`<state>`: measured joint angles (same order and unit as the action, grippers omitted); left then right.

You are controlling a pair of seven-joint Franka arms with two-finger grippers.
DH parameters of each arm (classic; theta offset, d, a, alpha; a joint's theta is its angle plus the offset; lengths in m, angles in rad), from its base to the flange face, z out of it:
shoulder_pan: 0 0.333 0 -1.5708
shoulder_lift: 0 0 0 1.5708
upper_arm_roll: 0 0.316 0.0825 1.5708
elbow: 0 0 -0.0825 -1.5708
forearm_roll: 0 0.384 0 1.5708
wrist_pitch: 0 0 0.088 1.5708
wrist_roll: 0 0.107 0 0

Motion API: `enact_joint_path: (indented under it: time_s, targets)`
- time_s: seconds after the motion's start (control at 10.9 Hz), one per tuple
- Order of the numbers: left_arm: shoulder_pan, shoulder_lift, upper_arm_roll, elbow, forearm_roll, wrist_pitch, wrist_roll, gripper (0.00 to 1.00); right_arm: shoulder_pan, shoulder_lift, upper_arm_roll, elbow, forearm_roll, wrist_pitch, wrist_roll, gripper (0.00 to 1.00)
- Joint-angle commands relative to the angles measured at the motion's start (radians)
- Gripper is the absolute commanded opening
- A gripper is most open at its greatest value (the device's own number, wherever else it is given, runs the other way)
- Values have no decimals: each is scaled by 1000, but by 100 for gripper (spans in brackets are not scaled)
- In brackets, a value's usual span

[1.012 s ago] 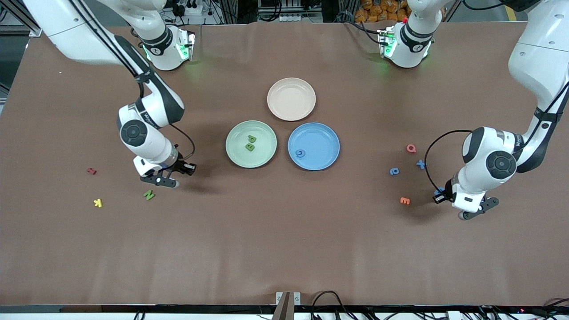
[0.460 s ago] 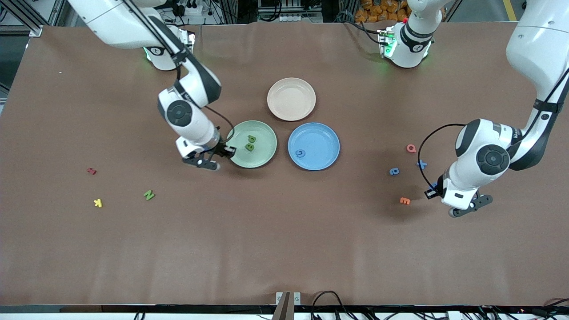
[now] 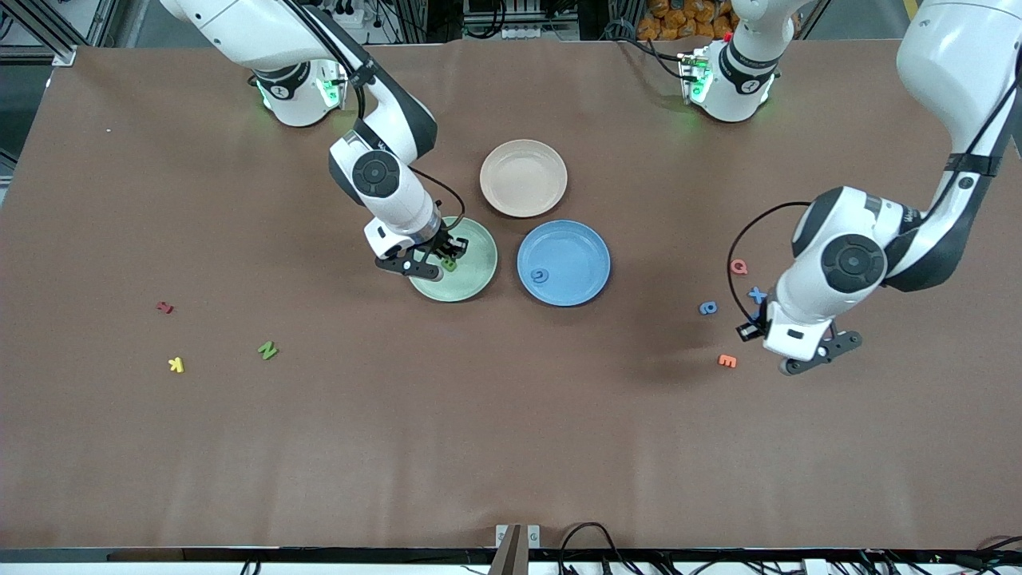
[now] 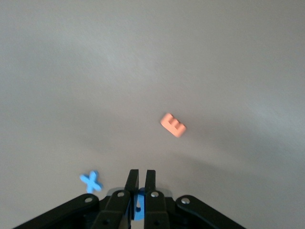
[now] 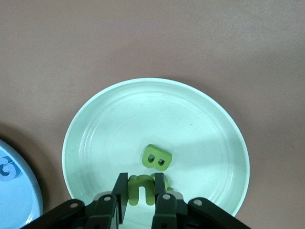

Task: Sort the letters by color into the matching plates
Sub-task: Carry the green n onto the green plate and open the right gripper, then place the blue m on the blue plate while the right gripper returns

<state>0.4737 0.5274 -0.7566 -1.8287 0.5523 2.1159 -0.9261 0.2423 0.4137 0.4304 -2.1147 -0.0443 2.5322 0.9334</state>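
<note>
Over the pale green plate [image 3: 473,281] [image 5: 200,124] hangs my right gripper [image 3: 444,255] [image 5: 140,179], shut on a green letter [image 5: 143,192]. A green B [image 3: 449,264] [image 5: 157,158] lies in that plate. The blue plate [image 3: 579,243] [image 5: 16,202] beside it holds one blue letter [image 3: 540,276] [image 5: 7,169]. My left gripper [image 3: 750,329] [image 4: 141,174] is shut on a blue letter [image 4: 138,210], above the table close to a blue X [image 3: 757,295] [image 4: 90,182]. Another blue letter [image 3: 708,307] lies near the X, and a green N [image 3: 267,350] lies toward the right arm's end.
A beige-pink plate [image 3: 524,177] stands farther from the front camera than the other two plates. An orange E [image 3: 726,361] [image 4: 173,125] and a red Q [image 3: 739,267] lie near the left gripper. A red letter [image 3: 164,307] and a yellow K [image 3: 176,365] lie near the N.
My right arm has swung from beside the green N to over the green plate, carrying its green letter. My left arm has moved toward the plates with the blue letter.
</note>
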Motion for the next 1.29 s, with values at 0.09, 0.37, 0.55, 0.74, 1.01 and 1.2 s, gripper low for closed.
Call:
enact_joint_path:
  time_s: [0.09,0.37,0.55,0.74,1.01,1.2]
  targets:
    - [6,-32,-125,-4,-20,-100,-102,0,14,-16,-16,5,4,-42,-18,100]
    - [9,-36,-199,-12,-20,-155,-175,0,11,-24,-45,5,4,-59,-106,100]
    - [0,-26,-227,-21,-46,-172,-246,0,-3,-41,-87,5,4,-70,-174,100]
    - [-19,-21,-240,-27,-103,-172,-299,0,-59,-47,-102,27,4,-105,-250,100]
    - [-105,-21,-240,-15,-172,-160,-417,0,-147,-44,-130,93,4,-196,-393,100]
    - [-174,-12,-239,0,-158,-142,-494,0,-153,-41,-205,105,4,-202,-487,100]
